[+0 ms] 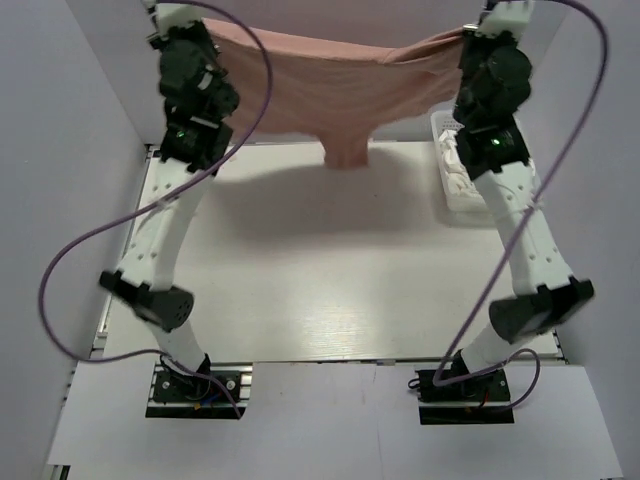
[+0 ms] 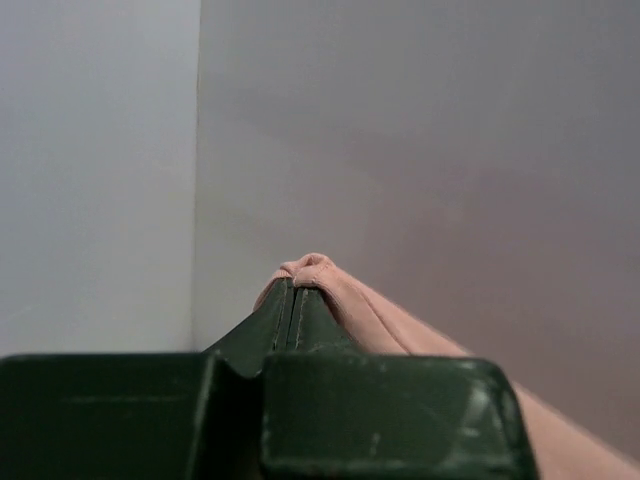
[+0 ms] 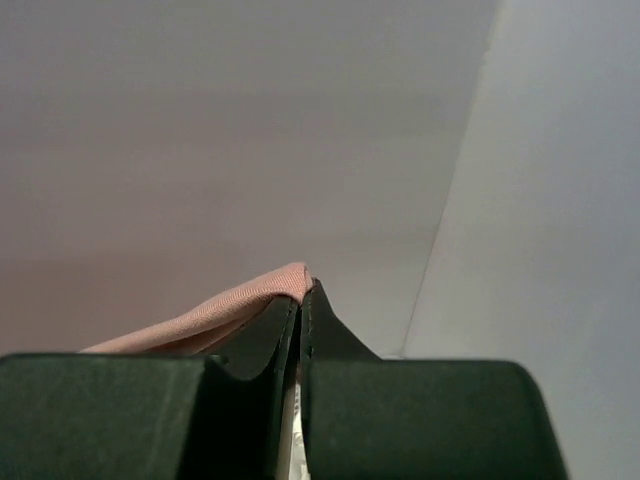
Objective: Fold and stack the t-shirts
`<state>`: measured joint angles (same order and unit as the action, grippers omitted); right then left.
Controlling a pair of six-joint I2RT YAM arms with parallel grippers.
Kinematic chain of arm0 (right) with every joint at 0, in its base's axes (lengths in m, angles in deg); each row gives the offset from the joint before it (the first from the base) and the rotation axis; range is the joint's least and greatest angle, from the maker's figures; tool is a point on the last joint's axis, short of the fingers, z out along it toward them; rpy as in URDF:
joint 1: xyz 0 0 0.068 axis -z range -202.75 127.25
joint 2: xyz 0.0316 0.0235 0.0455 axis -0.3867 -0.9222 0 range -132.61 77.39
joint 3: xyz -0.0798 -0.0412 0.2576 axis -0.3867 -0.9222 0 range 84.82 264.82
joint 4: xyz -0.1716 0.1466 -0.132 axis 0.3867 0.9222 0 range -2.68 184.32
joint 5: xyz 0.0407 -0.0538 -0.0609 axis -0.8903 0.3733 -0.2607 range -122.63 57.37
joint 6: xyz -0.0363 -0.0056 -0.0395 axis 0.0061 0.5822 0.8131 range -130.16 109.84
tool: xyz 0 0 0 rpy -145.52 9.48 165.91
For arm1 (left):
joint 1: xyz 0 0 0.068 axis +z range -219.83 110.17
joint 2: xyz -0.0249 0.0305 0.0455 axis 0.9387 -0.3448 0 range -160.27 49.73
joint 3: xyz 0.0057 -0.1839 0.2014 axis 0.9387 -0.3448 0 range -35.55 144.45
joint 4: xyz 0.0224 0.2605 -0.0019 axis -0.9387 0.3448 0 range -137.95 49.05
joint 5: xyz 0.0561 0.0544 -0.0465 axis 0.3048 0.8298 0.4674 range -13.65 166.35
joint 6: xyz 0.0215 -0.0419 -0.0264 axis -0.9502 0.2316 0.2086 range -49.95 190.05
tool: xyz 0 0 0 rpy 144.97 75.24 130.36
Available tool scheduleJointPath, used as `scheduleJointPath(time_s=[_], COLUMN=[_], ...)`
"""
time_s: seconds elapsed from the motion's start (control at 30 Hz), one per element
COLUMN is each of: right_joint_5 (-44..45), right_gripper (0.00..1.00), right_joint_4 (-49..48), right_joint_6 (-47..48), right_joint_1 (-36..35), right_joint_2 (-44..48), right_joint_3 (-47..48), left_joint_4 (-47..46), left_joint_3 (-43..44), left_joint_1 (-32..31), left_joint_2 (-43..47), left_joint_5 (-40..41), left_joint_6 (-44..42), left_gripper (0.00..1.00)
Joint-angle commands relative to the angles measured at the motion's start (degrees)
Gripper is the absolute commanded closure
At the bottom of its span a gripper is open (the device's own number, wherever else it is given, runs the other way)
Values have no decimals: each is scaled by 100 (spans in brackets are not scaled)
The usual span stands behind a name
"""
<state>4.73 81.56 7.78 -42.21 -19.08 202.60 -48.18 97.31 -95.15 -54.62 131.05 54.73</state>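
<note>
The dusty pink t-shirt (image 1: 335,90) hangs stretched in the air between both grippers at the back of the table, its middle sagging to a point just above the table's far edge. My left gripper (image 1: 172,22) is shut on the shirt's left end, seen as bunched pink cloth (image 2: 318,272) at my left gripper's tips (image 2: 291,285). My right gripper (image 1: 490,25) is shut on the right end, with pink cloth (image 3: 230,305) beside my right gripper's tips (image 3: 302,292). The chest graphic does not show. White cloth (image 1: 455,165) lies in the basket.
A white mesh basket (image 1: 440,125) with white cloth stands at the back right of the white table (image 1: 330,270), partly behind the right arm. Grey walls close in the back and both sides. Purple cables loop off both arms.
</note>
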Motion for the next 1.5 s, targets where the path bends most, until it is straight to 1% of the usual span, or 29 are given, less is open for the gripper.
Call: scheduleJointPath(time_s=[0.0, 0.1, 0.13, 0.17, 0.2, 0.23, 0.3, 0.33, 0.37, 0.4, 0.43, 0.47, 0.5, 0.53, 0.6, 0.67, 0.7, 0.73, 0.77, 0.97, 1.07, 1.1, 1.13, 1.17, 1.27, 1.37, 1.4, 1.43, 1.47], right_joint_5=[-361, -686, -869, -1106, -1335, -1459, -1931, -2039, -2127, -2424, -2531, -2637, -2586, -2559, -3013, -3445, -3446, -3168, -3061, -2542, -2314, -2287, -2199, -1963, -1410, -812, -705, -669, -634], right_gripper=[100, 100, 100, 100, 100, 100, 100, 100, 100, 100, 100, 100, 100, 100, 100, 100, 100, 98, 91, 91, 88, 84, 77, 75, 67, 46, 22, 18, 15], right_joint_4=[-699, -777, -760, -629, -532, -210, -49, 230, 364, 487, 1080, 1286, 1705, 2023, 2306, 2387, 2561, 2701, 3190, 4433, 4873, 5213, 5347, 5488, 6155, 6569, 6596, 6570, 6527], right_joint_6=[-413, -536, -571, -641, -842, -1001, -1641, -1966, -2126, -2275, -2694, -2838, -3005, -3859, -4426, -4746, -4807, -4852, -4913, -5492, -5879, -6054, -6178, -6449, -6653, -7075, -7110, -7119, -7085], right_joint_1=[118, 153, 145, 145, 127, 136, 145, 136, 118, 127, 127, 118, 118, 127, 110, 110, 118, 144, 127, 136, 118, 144, 127, 144, 145, 145, 145, 145, 145], right_joint_2=[1162, 1917, 2060, 2340, 2621, 2772, 3220, 3631, 3731, 3836, 4089, 4161, 4240, 4407, 4626, 4978, 5040, 5076, 5068, 4707, 4873, 4952, 4971, 5006, 5225, 5532, 5629, 5734, 5779], right_joint_3=[-848, -2054, -2910, -3188, -3443, -4246, -4823, -5582, -5816, -6228, -6580, -6731, -6985, -7231, -7592, -8006, -8225, -8288, -8375, -8525, -8395, -8316, -8236, -7992, -7797, -7612, -7577, -7455, -7427], left_joint_4=[338, 629, 725, 1048, 1260, 1488, 2259, 2534, 2850, 3453, 3694, 3853, 3925, 4021, 3918, 3864, 3951, 4291, 4486, 6294, 6518, 6605, 6606, 6763, 7070, 7300, 7396, 7397, 7467], left_joint_3=[-1026, -2418, -3319, -3763, -4176, -4981, -5724, -6406, -6717, -7007, -7550, -7825, -8341, -8564, -9194, -9540, -9733, -9735, -9796, -9428, -9427, -9427, -9375, -9375, -9243, -8892, -8804, -8603, -8505], left_joint_1=[-43, -43, -43, -43, -43, -43, -43, -43, -43, -43, -43, -43, -43, -95, -96, -157, -157, -157, -157, -157, -157, -157, -157, -157, -105, -105, -105, -105, -105], left_joint_2=[1449, 2189, 2426, 2890, 3112, 3332, 3945, 4123, 4290, 4440, 4694, 4818, 4915, 4994, 5101, 5101, 5101, 5005, 4952, 4512, 4450, 4511, 4512, 4590, 4897, 5346, 5442, 5530, 5644], left_joint_5=[-327, -390, -390, -390, -477, -538, -731, -802, -864, -1030, -1205, -1416, -1931, -2241, -3304, -4103, -4212, -4274, -4274, -3994, -4264, -4379, -4502, -4503, -4556, -4406, -4337, -4249, -4196], left_joint_6=[667, 1273, 1485, 1722, 2342, 2714, 3487, 4213, 4629, 5034, 5630, 5810, 5924, 6230, 6470, 6724, 6891, 7058, 7312, 8147, 8307, 8307, 8307, 8307, 8369, 8430, 8430, 8430, 8430], left_gripper=[100, 100, 100, 100, 100, 100, 100, 100, 100, 100, 100, 100, 100, 100, 100, 100, 100, 100, 100, 100, 100, 99, 93, 81, 73, 56, 28, 9, 0])
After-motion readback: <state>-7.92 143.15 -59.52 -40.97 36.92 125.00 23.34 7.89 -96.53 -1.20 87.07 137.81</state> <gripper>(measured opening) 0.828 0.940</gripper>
